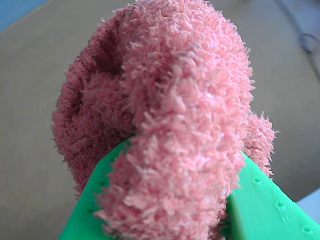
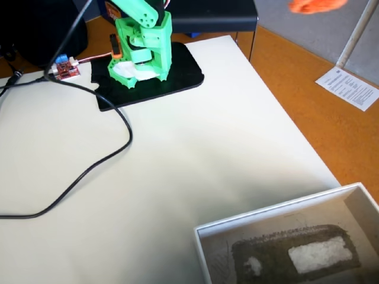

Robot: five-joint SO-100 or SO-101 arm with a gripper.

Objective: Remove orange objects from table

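You are looking at the fuzzy ball (image 1: 175,125) filling most of the wrist view, where it is reading pink rather than orange. The gripper (image 1: 170,200) is clamping it between its two green fingers (image 1: 260,205), one pressing in from the lower left and one from the lower right, so the jaws are standing only as far apart as the squeezed cloth lets them. A deep fold is running down the ball's middle.

In the fixed view, the ball (image 2: 317,5) is showing as a bright orange blur at the top right edge, up off the table (image 2: 195,154) and out past its far corner, over the floor (image 2: 308,89). You are also seeing the green arm base (image 2: 141,44) sitting on a black mat (image 2: 183,74), a black cable (image 2: 89,171) looping across the tabletop, a small red board (image 2: 65,70) near the left, and a white box (image 2: 278,248) with a dark pad at the lower right.
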